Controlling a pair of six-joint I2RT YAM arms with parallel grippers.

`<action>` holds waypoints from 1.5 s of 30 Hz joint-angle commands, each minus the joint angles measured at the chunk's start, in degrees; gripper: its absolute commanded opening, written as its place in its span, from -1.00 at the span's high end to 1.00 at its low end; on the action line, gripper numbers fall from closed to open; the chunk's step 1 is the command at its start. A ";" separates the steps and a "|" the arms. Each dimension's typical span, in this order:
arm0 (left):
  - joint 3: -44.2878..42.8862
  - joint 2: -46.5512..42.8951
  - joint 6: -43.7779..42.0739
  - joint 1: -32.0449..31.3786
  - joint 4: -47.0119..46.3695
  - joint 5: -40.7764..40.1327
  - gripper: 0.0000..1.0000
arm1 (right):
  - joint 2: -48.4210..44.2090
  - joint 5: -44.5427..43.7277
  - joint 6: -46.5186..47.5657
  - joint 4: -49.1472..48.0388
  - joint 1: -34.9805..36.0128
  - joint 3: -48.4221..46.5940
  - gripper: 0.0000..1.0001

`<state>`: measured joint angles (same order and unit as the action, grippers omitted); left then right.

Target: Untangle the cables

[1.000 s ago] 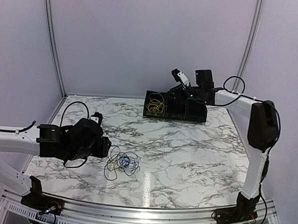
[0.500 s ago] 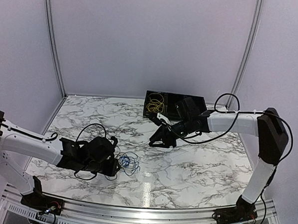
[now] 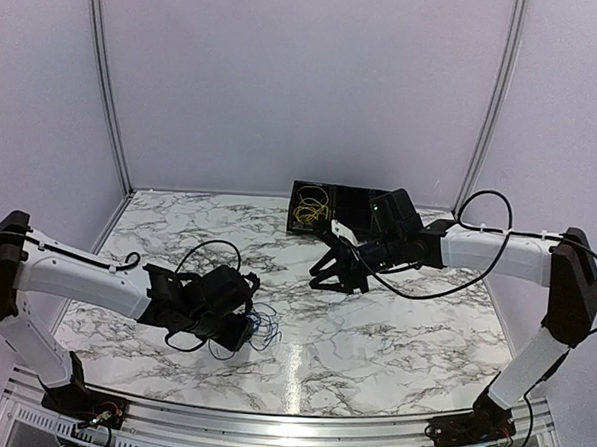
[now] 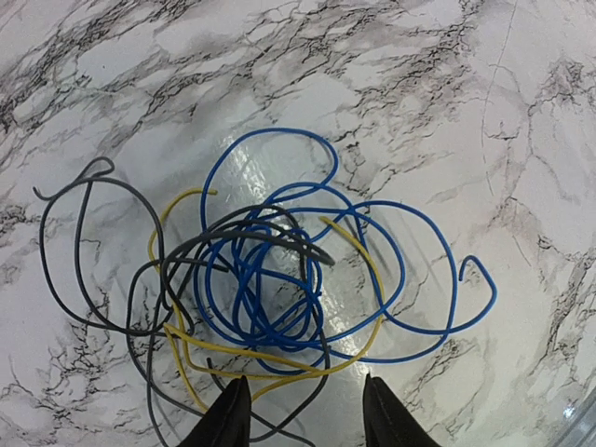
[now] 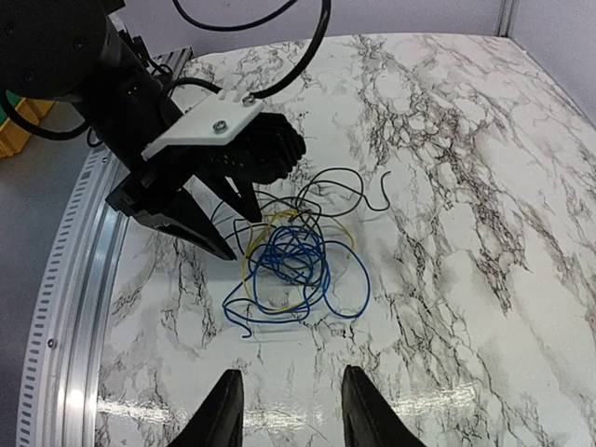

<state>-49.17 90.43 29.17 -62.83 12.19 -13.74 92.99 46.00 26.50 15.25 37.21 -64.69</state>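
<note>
Currently the cables are lying in one tangle on the marble desk, toward its front-left part in the top view. The blue cable is forming the core of the knot, with wide loops spreading to the right in the left wrist view. The yellow cable is threading through and around it, and the black cable is trailing off to the left. The left claw is hanging low at the edge of the tangle. Its fingers are standing apart and gripping nothing, with the tips bracketing the nearest yellow and black strands. The right claw is hovering above the desk, well apart from the cables and pointing toward them, and its fingers are likewise spread with nothing between them. At the far edge a black tray is sitting, and a separate yellow coil is lying in its left compartment.
</note>
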 commanded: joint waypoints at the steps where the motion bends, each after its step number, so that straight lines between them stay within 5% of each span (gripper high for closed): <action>1: -4.52 0.55 -6.33 0.31 7.68 -0.83 0.14 | -0.92 0.04 1.70 -1.35 -0.33 0.74 0.27; 8: -7.69 1.74 -2.26 5.74 12.89 1.45 0.29 | -0.79 0.10 2.67 -1.36 -0.29 1.13 0.27; 22: -8.41 4.02 11.83 7.43 6.89 10.15 0.41 | 0.79 -0.21 3.55 -1.01 -0.26 1.05 0.30; 28: -9.18 5.80 11.23 7.54 6.81 9.86 0.52 | 0.61 -0.38 3.56 -1.09 -0.27 1.14 0.31; 37: -9.01 3.87 11.34 7.54 6.83 7.65 0.98 | 0.83 -0.56 3.62 -1.36 -0.27 1.40 0.34; 45: -5.92 -5.52 8.50 7.54 7.64 8.19 1.00 | 1.17 -0.56 3.64 -1.27 -0.24 1.32 0.35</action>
<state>-56.82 90.59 39.99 -55.48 19.49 -5.61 93.45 45.78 29.26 15.00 37.06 -63.44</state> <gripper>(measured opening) 0.011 0.327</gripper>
